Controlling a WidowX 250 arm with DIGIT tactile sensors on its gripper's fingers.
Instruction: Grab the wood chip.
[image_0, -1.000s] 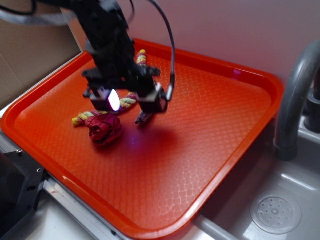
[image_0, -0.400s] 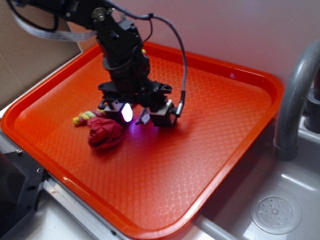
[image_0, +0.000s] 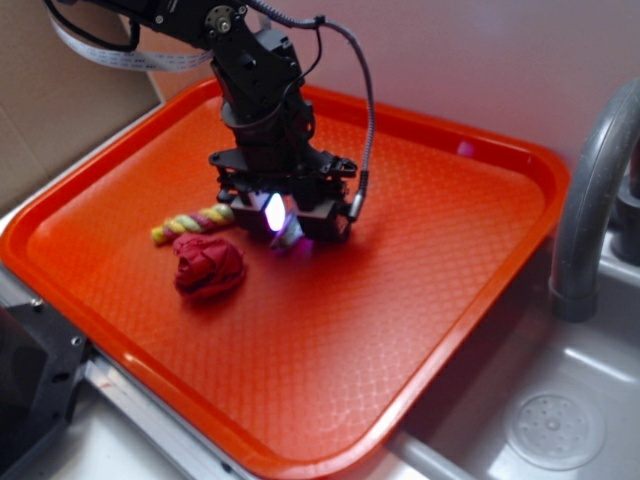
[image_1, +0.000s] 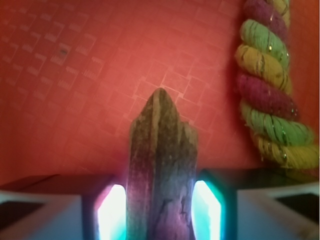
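Both claw (image_1: 160, 210) fingers flank the wood chip (image_1: 161, 170).

My place on the tray

My gripper (image_0: 283, 222) is low over the tray (image_0: 420, 260), with the wood chip (image_1: 161, 170) between its fingers, lying on the tray floor. The rope (image_0: 190, 223) lies just right of my gripper, and the cloth ball (image_0: 208, 267) sits just in front of the rope.
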